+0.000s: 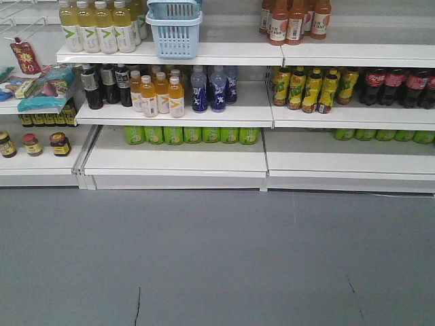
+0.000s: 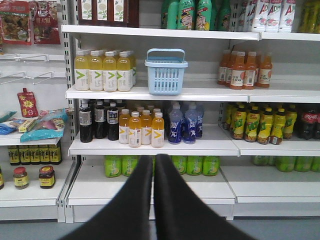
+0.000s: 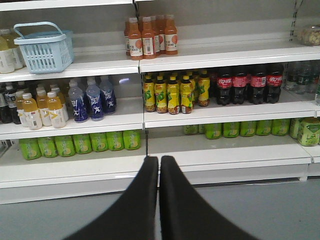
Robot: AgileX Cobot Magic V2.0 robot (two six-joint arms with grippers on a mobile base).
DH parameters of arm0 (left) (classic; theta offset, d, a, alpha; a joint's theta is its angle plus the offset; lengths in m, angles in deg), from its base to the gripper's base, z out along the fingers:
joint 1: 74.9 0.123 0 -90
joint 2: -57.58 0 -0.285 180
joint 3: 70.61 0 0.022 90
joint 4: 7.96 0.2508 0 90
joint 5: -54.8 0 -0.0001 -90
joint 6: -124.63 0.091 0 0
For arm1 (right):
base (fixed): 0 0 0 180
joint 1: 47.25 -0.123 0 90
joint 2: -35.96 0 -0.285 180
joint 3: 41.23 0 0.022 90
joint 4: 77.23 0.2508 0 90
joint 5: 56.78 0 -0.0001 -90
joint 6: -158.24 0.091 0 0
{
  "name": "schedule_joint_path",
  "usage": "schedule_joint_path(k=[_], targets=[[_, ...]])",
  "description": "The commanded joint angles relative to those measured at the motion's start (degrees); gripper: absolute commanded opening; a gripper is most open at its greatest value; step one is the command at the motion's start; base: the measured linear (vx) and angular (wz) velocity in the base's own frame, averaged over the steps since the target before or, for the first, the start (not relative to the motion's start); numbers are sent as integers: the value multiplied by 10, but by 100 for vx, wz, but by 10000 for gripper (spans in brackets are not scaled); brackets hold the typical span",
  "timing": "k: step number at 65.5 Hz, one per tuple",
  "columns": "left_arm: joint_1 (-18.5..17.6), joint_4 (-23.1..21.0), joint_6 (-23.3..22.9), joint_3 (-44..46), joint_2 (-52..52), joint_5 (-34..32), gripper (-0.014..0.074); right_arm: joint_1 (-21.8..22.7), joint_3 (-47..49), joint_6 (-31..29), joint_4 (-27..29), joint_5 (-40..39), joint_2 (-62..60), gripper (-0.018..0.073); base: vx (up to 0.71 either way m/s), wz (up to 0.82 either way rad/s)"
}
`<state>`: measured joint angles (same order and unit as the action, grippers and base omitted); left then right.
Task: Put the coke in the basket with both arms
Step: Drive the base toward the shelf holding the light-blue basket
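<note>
The left claw (image 2: 153,159) was clenched, its two black fingers (image 2: 130,200) pressed together with nothing between them. The right claw (image 3: 159,160) was clenched too, on nothing, with only a hairline gap between its fingers (image 3: 190,205). Both pointed at the shelves (image 1: 224,53) from well back, over the grey floor (image 1: 217,258).

The basket (image 1: 175,37) (image 2: 166,80) (image 3: 47,55) stood upright on a white shelf, its handle (image 2: 165,51) raised. Pale yellow bottles (image 2: 102,72) stood in rows just beside it on the left. Orange bottles (image 2: 245,72) stood well apart from it on the right, on the same level.

One shelf down, below the basket, blue bottles (image 2: 182,122) stood next to orange juice bottles (image 2: 142,130), with dark bottles (image 2: 97,120) further left. On that same level to the right were yellow-labelled bottles (image 3: 172,92), then dark cola bottles (image 3: 245,85) with red labels, near the right edge of the front view (image 1: 397,85). Green drinks (image 3: 80,144) lay in a row at the back of the lowest shelf. Both claws were far from the basket and the cola bottles.
</note>
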<state>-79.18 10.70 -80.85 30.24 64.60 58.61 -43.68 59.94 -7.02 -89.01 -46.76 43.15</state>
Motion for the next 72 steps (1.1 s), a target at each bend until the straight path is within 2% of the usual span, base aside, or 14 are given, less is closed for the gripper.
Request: schedule_joint_path(k=[1, 72], targets=[[-2, 1, -1, 18, -7, -41, -6, 3, -3, -6, -7, -43, -8, -6, 0, 0], [-2, 1, -1, 18, -7, -41, -6, 3, -3, -6, -7, -42, -8, -6, 1, 1]])
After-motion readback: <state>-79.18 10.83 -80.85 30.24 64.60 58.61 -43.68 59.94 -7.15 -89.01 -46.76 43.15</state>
